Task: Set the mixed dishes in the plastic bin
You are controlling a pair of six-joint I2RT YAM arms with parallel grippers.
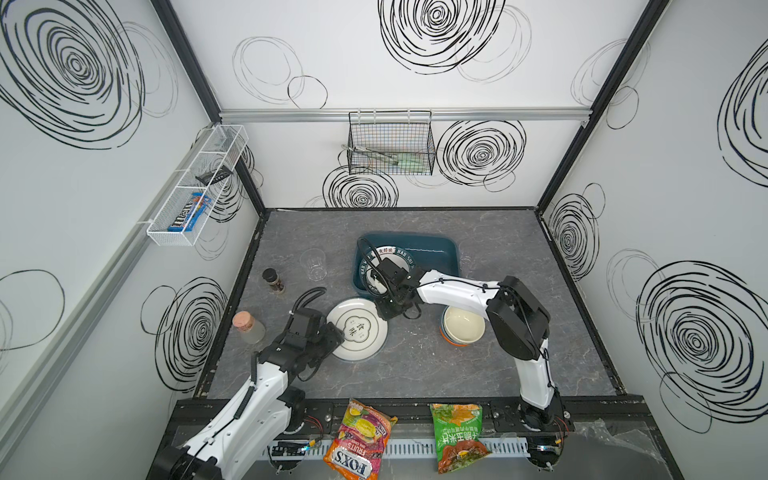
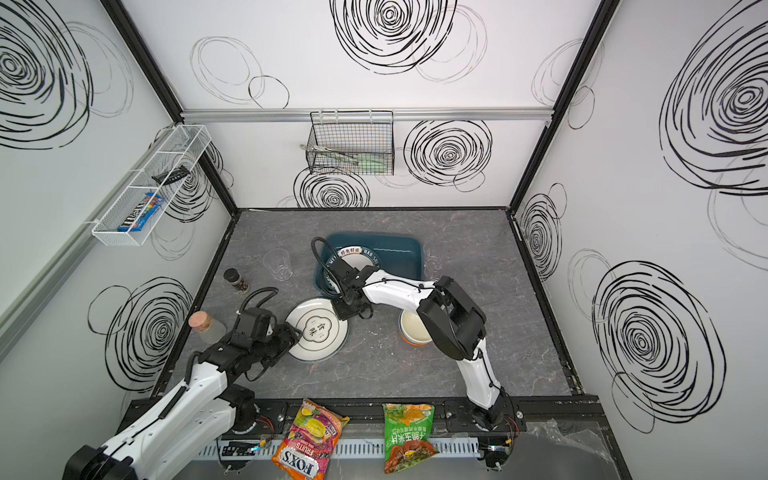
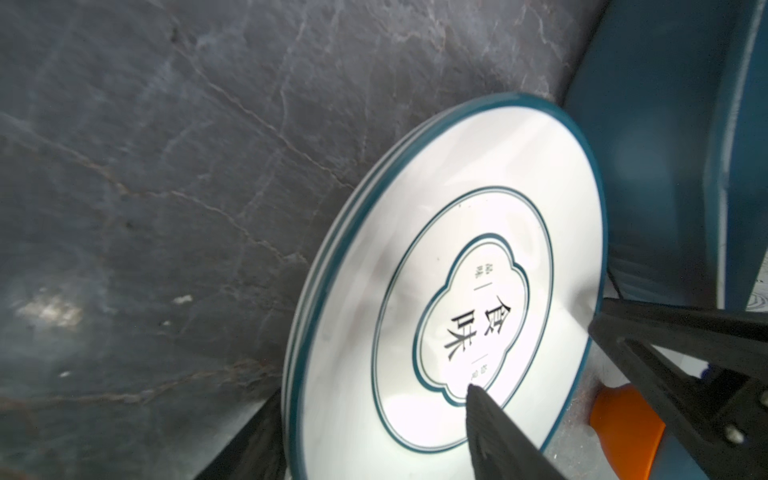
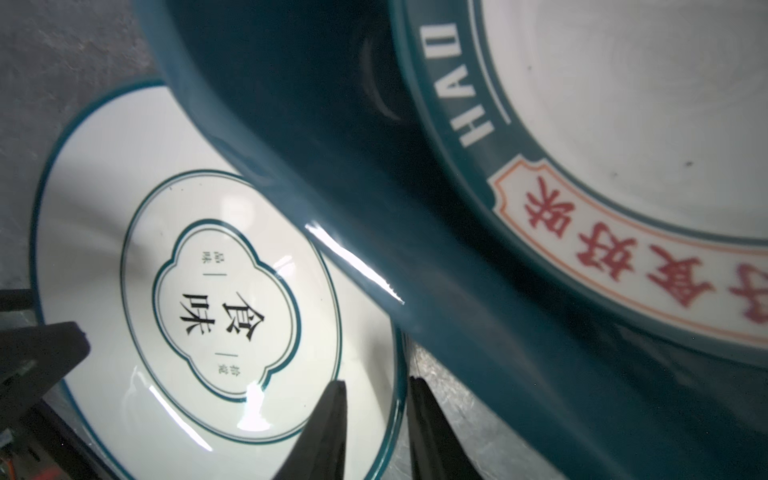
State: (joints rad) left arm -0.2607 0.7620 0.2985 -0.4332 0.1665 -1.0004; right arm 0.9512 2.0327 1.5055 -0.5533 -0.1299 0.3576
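white plate (image 1: 357, 330), teal rim, quatrefoil mark

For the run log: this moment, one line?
quatrefoil plate: outside teal bin | left gripper: open at its rim | right gripper: open astride its rim | lettered plate: in bin

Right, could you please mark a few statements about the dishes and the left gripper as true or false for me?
1. The lettered-rim plate lies inside the plastic bin. True.
2. The quatrefoil plate is in the bin too. False: it lies on the table, beside the bin.
3. The clear cup stands on the table, outside the bin. True.
4. The cream bowl sits alone. False: it is nested in coloured bowls.
5. The left gripper has its jaws shut. False: they stand open over the quatrefoil plate.
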